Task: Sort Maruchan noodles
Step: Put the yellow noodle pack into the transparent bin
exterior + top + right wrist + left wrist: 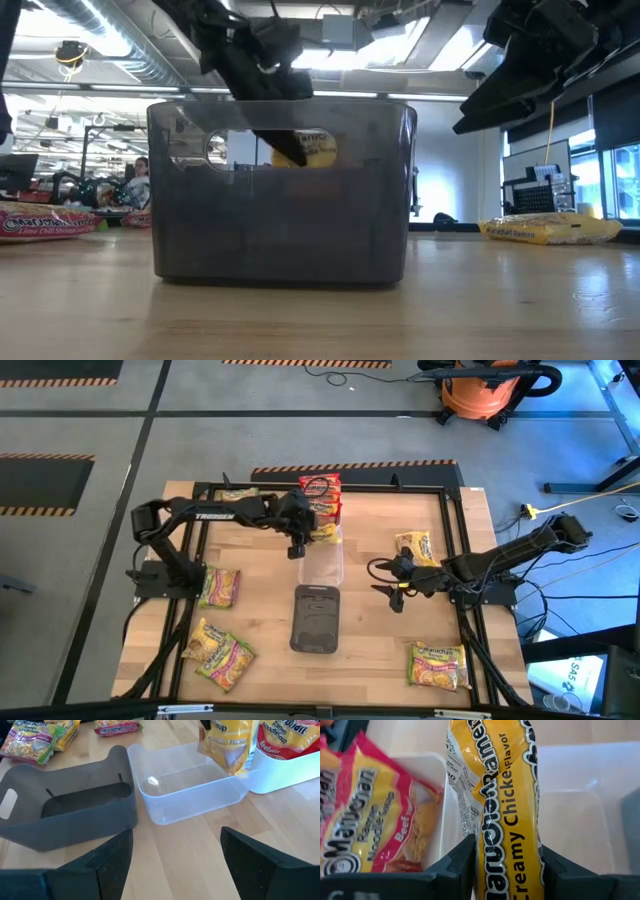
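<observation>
Hanging upright, a yellow creamy-chicken noodle packet (505, 805) is clamped between the two fingers of the left gripper (297, 546), just above the far end of the clear tray (190, 785). Just beside this gripper, red beef packets (321, 495) are stacked in the white tray (280, 772). Nearer than the clear tray, the dark tray (316, 618) is seen on the tabletop (380, 640). The right gripper (392, 588) is held off to the side with its fingers spread and nothing between them; a yellow packet (416, 547) lies close by it. More packets (222, 650) are scattered about, some touching.
</observation>
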Available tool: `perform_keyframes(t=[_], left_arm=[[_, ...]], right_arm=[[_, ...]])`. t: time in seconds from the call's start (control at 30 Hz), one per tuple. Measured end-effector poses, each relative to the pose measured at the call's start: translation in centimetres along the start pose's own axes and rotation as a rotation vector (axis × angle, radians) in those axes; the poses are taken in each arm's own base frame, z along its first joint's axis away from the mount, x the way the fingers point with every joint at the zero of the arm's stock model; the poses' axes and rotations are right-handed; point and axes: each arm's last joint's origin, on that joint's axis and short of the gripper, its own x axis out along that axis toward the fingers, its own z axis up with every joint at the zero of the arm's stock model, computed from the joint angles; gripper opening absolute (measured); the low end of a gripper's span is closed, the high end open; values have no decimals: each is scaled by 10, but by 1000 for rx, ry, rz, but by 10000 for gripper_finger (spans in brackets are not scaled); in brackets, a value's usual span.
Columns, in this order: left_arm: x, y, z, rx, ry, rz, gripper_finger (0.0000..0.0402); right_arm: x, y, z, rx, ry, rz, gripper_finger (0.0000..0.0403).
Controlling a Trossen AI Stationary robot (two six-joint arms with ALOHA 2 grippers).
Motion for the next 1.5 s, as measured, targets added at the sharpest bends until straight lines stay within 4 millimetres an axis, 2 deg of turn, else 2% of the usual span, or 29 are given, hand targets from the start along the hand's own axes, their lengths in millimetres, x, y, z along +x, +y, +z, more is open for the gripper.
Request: perform_keyframes(t=[0.33, 0.43, 0.87, 1.5], left_arm=[[39, 3, -11, -8, 42, -13, 123], [44, 3, -13, -10, 52, -14, 123], [32, 6, -9, -17, 39, 38, 181], [26, 7, -7, -95, 34, 65, 186]], right_arm=[[0, 0, 0, -1, -1, -8, 276], [0, 0, 0, -2, -1, -8, 276], [0, 0, 0, -2, 5, 3, 276], [0, 0, 0, 1, 8, 9, 276]])
